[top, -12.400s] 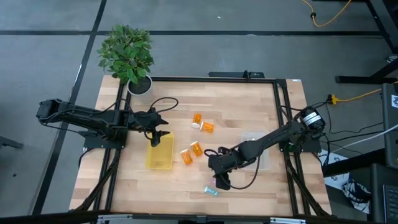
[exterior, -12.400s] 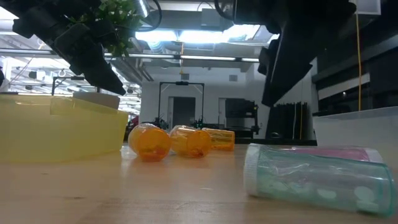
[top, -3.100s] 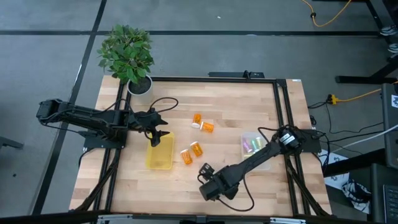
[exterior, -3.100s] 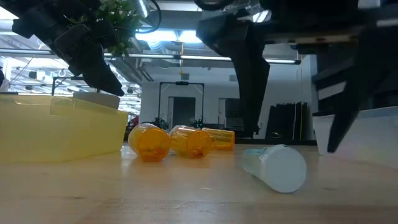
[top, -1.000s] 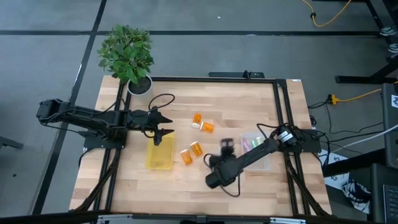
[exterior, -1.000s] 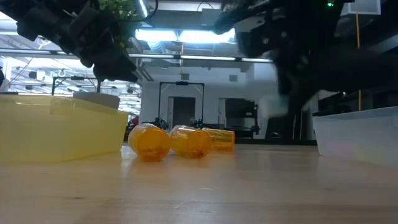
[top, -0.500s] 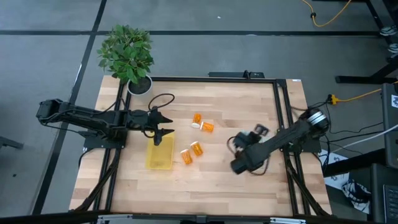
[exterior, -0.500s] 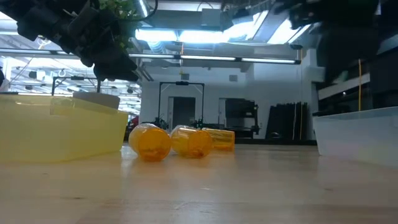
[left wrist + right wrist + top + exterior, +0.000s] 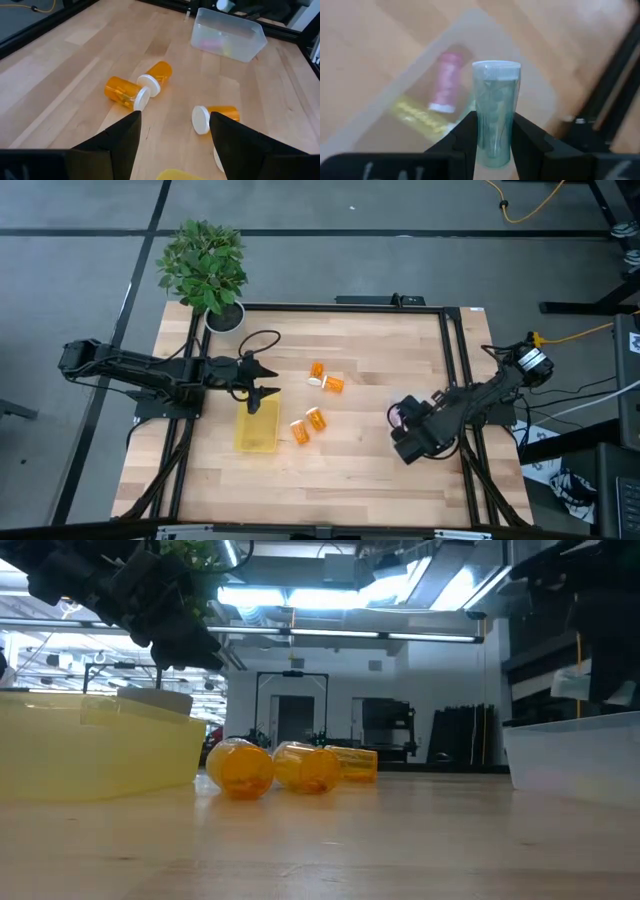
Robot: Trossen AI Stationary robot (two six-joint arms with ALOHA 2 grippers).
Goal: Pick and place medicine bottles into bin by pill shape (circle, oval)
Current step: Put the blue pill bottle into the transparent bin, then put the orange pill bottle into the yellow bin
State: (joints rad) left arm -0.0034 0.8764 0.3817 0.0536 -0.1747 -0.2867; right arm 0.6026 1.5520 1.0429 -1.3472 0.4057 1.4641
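Observation:
My right gripper [image 9: 402, 418] is shut on a pale green clear vial [image 9: 496, 107] and hangs over the clear bin [image 9: 520, 65] at the table's right. The bin holds a pink-purple vial [image 9: 447, 82] and a yellow vial [image 9: 417, 115], both lying on their sides. My left gripper [image 9: 256, 387] is open and empty over the far end of the yellow bin [image 9: 257, 428]. Several orange bottles with white caps [image 9: 318, 370] [image 9: 333, 384] [image 9: 316, 418] [image 9: 300, 432] lie on their sides on the table between the bins. My right gripper pinches the green vial's body near its bottom end [image 9: 495, 142] between its two fingers [image 9: 466, 137]. The vial lies along the fingers, its white-rimmed cap end [image 9: 496, 66] sticking out past the fingertips. The fingers slant down from above. The vial is lifted clear over the clear bin.
A potted plant [image 9: 205, 268] stands at the far left corner. Dark rails [image 9: 452, 370] frame the table. Bare wood [image 9: 330, 480] lies along the near side. The clear bin also shows in the left wrist view [image 9: 227, 35] and the low view [image 9: 575, 755].
My right gripper has gone from the table's near middle toward the right edge with the green vial lifted clear, and now hangs over the clear bin.

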